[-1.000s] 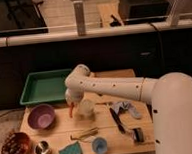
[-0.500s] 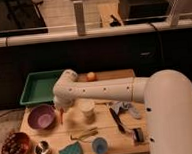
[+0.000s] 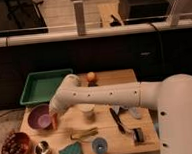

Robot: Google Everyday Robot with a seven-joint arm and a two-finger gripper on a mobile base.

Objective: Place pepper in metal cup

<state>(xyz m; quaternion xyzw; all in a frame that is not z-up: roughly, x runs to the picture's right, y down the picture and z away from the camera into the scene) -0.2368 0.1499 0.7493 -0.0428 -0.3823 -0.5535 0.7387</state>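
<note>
One claw [image 3: 53,116] clamps the pepper [image 3: 54,122], well above-right of the metal cup [image 3: 43,148].

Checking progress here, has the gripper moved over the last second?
Yes. The gripper, holding the pepper, moved left, from the white cup toward the purple bowl.

Pincer [image 3: 54,116] holds pepper [image 3: 54,122] just right of bowl [image 3: 39,116], above tabletop [image 3: 114,135]. Metal cup [image 3: 43,148] sits front-left, beside fruit bowl [image 3: 15,146]. Tray [image 3: 44,87] back-left; round fruit [image 3: 91,77] behind arm; white cup [image 3: 86,113] centre.
</note>
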